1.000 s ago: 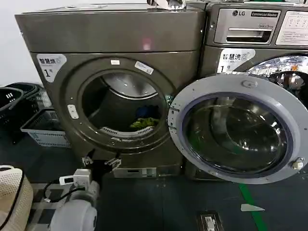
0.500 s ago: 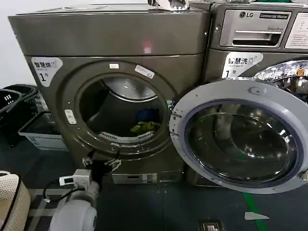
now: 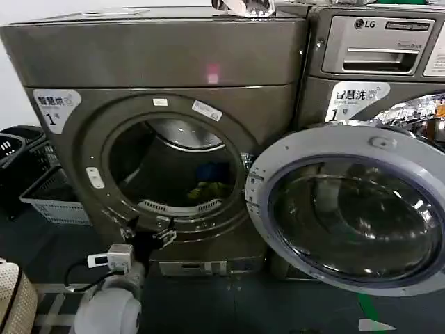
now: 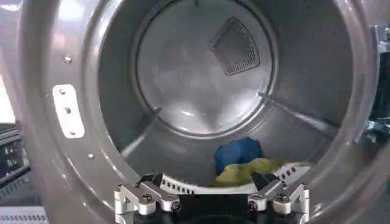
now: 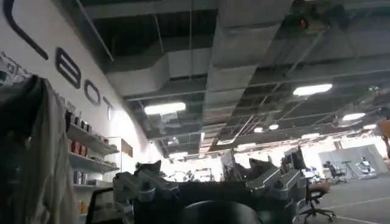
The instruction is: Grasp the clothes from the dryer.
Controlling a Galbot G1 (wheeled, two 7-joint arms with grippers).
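Dryer (image 3: pixel 160 62): door (image 3: pixel 351 209) swung open rightward. Clothes (image 4: pixel 247 165): yellow-green bundle with blue piece, on drum floor. Left gripper (image 3: pixel 148 234): fingers spread wide, empty, just outside porthole's lower rim. Right gripper (image 5: pixel 210 179): spread wide, empty, facing room ceiling.

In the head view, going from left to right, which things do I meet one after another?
Laundry baskets → dryer with the left gripper at its opening → clothes inside the drum → open round door → LG machine.
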